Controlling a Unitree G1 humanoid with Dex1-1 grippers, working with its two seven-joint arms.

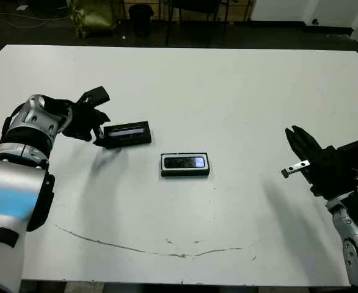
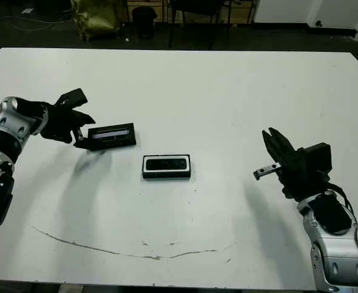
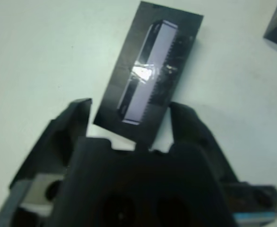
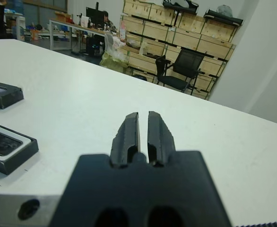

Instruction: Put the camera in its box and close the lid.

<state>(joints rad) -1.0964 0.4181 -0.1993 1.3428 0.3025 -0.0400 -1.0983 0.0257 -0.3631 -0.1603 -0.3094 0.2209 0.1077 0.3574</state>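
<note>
I see the camera (image 1: pixel 186 162) lying in the box (image 1: pixel 185 174) at table centre. Lid (image 1: pixel 127 133) at box's 10 o'clock, between L gripper (image 3: pixel 129 124) fingers, spread wide. R gripper (image 4: pixel 143 132) fingers closed, holding nothing, at 3 o'clock.

Head stereo pair looked down over the table (image 1: pixel 228 91), left wrist view sat close above the lid (image 3: pixel 148 75), right wrist view faced low across the tabletop, both wrists shared the lid.

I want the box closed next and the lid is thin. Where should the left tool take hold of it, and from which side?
Probably across the lid's short width at its near end, coming in from the robot's left. It is flat and long, and the left tool already has its open fingers either side of that end. The box with the camera lies to its right.
</note>
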